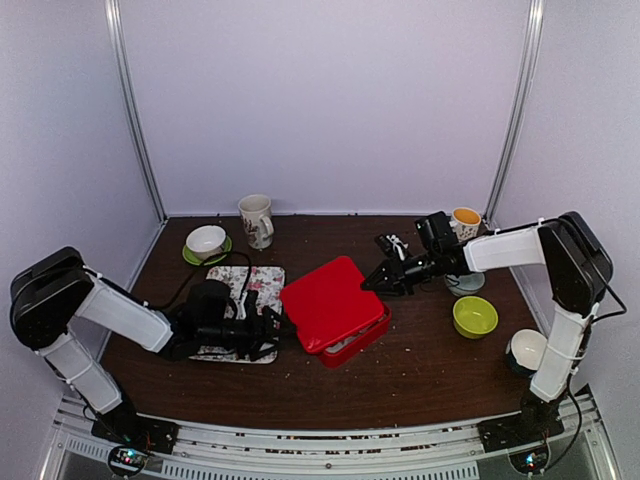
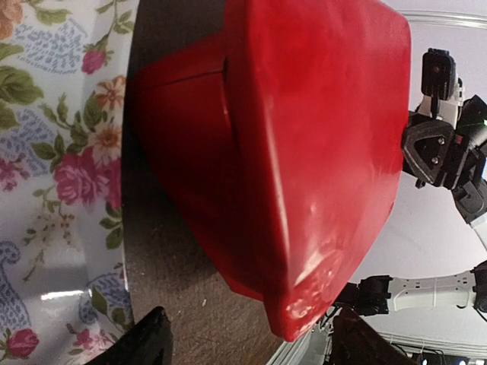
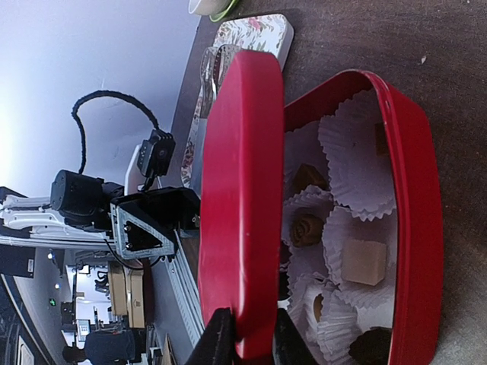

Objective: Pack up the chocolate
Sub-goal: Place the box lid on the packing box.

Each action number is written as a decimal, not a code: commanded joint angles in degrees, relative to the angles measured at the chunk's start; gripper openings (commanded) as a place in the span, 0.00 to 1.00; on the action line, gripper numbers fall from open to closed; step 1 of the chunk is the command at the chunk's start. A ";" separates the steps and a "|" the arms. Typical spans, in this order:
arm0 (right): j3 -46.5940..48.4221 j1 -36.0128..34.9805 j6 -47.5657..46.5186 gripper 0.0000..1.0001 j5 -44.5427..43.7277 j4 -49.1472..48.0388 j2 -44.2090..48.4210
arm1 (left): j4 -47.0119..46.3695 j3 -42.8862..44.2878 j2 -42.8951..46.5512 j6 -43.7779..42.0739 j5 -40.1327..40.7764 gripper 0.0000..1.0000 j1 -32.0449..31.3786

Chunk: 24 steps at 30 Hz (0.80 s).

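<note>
The chocolate [image 3: 363,261] lies as small tan and dark brown pieces in white paper cups inside a red rectangular box [image 3: 415,228]. The red lid [image 3: 243,190] stands tilted over the box, and my right gripper [image 3: 251,338] is shut on its edge. In the top view the lid [image 1: 325,298] covers most of the box, with the right gripper [image 1: 372,282] at its right corner. My left gripper [image 1: 272,330] is open at the box's left side. In the left wrist view the lid's corner [image 2: 304,296] hangs between the spread fingers [image 2: 144,338] without touching them.
A floral tray [image 1: 250,290] lies under the left arm. A white bowl on a green saucer [image 1: 206,242] and a mug [image 1: 256,220] stand at the back left. A green bowl [image 1: 475,316], an orange-filled cup [image 1: 465,218] and a white cup [image 1: 527,350] stand on the right.
</note>
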<state>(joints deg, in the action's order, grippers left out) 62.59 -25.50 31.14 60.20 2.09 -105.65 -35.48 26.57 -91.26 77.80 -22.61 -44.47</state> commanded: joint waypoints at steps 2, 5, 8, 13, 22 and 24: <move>1.83 1.24 -5.37 0.15 -5.57 3.88 -1.85 | 2.14 -1.20 4.06 -1.47 2.25 0.76 -0.27; 2.09 1.54 -5.63 0.15 -5.90 4.49 -2.13 | 4.74 -2.43 6.98 -2.58 3.77 0.76 -0.27; 2.42 1.67 -5.78 0.15 -6.06 4.94 -2.73 | 10.11 -1.90 10.46 -4.70 5.33 0.78 -0.27; 2.70 1.77 -6.05 0.16 -6.57 5.51 -2.87 | 23.05 0.82 16.43 -10.93 9.68 0.82 -0.20; 6.66 2.22 -11.23 0.17 -6.91 13.24 -4.16 | 33.87 11.73 14.73 -33.25 11.31 0.82 -0.18; 8.53 2.28 -12.66 0.18 -6.99 15.47 -5.18 | 33.27 13.21 13.95 -40.58 11.27 0.82 -0.18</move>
<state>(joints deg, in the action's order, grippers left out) 67.83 -24.38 25.43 59.64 11.68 -108.14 -4.03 36.01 -75.83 54.24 -12.21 -44.47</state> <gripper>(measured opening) 0.176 0.821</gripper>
